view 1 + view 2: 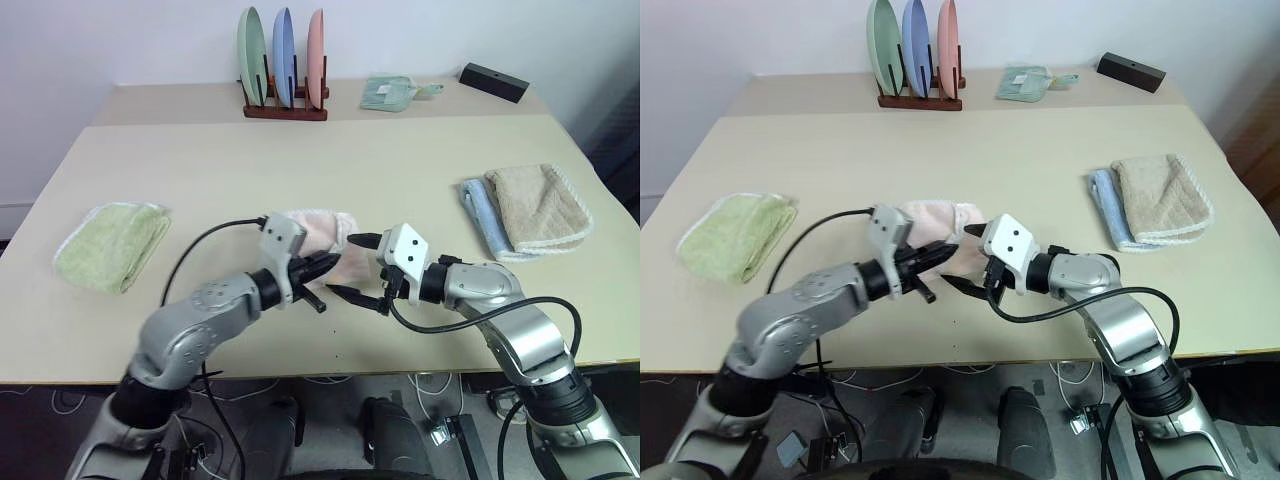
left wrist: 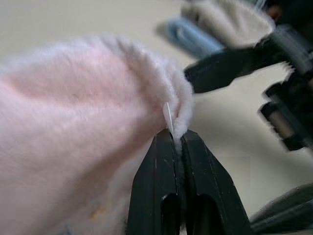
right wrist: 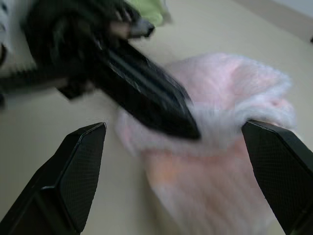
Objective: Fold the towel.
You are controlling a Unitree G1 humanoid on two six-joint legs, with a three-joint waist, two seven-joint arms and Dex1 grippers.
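Note:
The pale pink towel (image 1: pixel 318 232) lies bunched near the middle of the table (image 1: pixel 330 160), with one edge lifted off it. My left gripper (image 1: pixel 330 263) is shut on that raised edge; in the left wrist view its fingers (image 2: pixel 161 171) pinch the fluffy rim of the towel (image 2: pixel 88 122). My right gripper (image 1: pixel 345 266) faces it from the right and stands open, one finger above and one below the left gripper's tip. In the right wrist view its fingers (image 3: pixel 73 176) stand wide on either side of the pinched towel (image 3: pixel 230 93) without touching it.
A folded light green towel (image 1: pixel 110 245) lies at the left. A beige towel on a blue one (image 1: pixel 535 210) lies at the right. At the back stand a plate rack (image 1: pixel 285 105) with three plates, a small green object (image 1: pixel 390 92) and a black box (image 1: pixel 493 82).

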